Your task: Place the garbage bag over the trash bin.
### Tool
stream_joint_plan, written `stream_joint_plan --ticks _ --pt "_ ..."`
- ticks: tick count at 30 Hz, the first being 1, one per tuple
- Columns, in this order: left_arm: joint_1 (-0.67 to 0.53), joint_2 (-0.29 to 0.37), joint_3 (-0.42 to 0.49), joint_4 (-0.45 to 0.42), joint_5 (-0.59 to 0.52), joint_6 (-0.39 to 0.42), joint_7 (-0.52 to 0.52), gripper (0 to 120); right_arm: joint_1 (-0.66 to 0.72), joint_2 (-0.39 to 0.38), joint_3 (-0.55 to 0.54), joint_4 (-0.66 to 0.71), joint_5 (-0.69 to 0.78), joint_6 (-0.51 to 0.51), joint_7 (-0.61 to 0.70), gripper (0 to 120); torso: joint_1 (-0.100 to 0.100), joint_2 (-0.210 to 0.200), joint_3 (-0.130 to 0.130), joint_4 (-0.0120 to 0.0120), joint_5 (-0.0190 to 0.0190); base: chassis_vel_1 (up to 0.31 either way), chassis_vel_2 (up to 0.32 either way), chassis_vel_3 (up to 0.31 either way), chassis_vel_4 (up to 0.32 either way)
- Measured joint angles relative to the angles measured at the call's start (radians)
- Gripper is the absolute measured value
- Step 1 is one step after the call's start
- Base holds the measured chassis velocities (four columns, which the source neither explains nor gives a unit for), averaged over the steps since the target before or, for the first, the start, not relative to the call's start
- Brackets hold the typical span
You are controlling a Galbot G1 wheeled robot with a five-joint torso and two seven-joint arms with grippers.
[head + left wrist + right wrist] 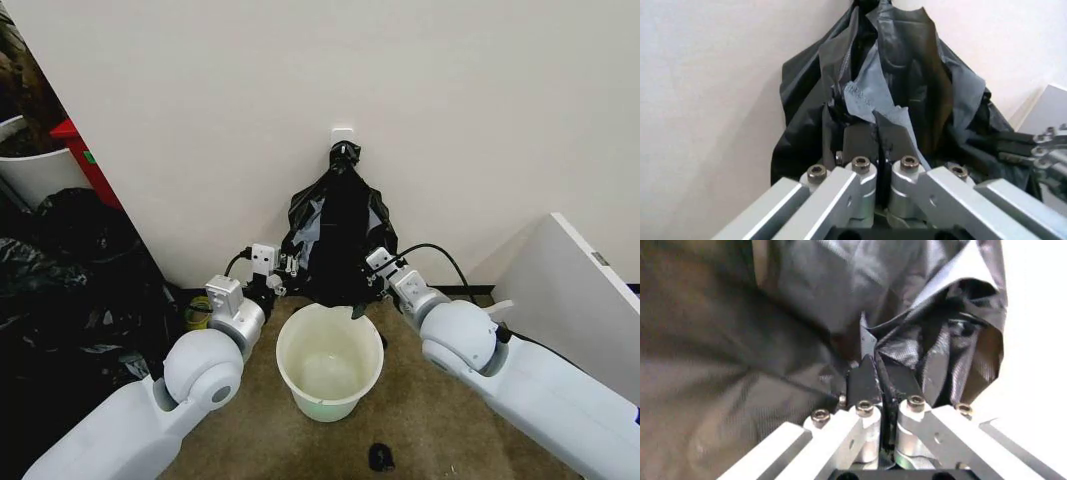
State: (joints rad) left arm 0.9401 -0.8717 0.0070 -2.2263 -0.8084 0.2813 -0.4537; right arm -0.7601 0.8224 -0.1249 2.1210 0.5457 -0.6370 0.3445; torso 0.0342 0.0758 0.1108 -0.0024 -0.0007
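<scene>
Two pincers gripped the hanging garbage bag [338, 232] behind the trash bin [329, 361].
The left pincer [875, 131] and right pincer [881, 374] were each clamped on black plastic; the bag hung against the wall, the bin stood on carpet below.

1x garbage bag [338, 235], hanging on the wall. 1x trash bin [330, 362] on the carpet. 2x pincers: left pincer [875, 137] and right pincer [881, 375], each clamped on bag plastic. 1x small black object [381, 457] on floor.
</scene>
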Motion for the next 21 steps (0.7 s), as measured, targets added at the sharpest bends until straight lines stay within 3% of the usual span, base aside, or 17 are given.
stream_joint_plan --ticks 1,4,8,14,21 --pt "0.011 0.004 -0.008 -0.010 0.001 -0.002 0.000 0 -0.053 0.005 0.051 0.017 0.038 0.053 0.001 0 0.000 0.000 0.000 -0.0001 0.0000 0.000 0.000 0.000 0.000" --pt "0.016 0.005 -0.013 -0.013 0.001 -0.003 0.000 0 -0.079 0.007 0.074 0.027 0.058 0.080 0.001 0 0.000 0.000 0.000 -0.0001 0.0001 0.000 0.000 0.000 0.000" --pt "0.095 0.017 -0.073 -0.066 0.005 -0.014 0.003 0 -0.332 0.065 0.326 0.168 0.309 0.276 -0.044 0 0.000 0.000 0.000 -0.0004 -0.0001 0.000 0.000 0.000 0.000" --pt "0.206 0.038 -0.114 -0.141 0.010 -0.028 0.007 0 -0.465 0.120 0.440 0.245 0.459 0.361 -0.060 0 0.000 0.000 0.000 0.0000 -0.0001 0.000 0.000 0.000 0.000" --pt "0.320 0.053 -0.121 -0.222 0.022 -0.032 0.008 0 -0.589 0.153 0.498 0.324 0.472 0.368 -0.068 0 0.000 0.000 0.000 -0.0001 0.0000 0.000 0.000 0.000 0.000"
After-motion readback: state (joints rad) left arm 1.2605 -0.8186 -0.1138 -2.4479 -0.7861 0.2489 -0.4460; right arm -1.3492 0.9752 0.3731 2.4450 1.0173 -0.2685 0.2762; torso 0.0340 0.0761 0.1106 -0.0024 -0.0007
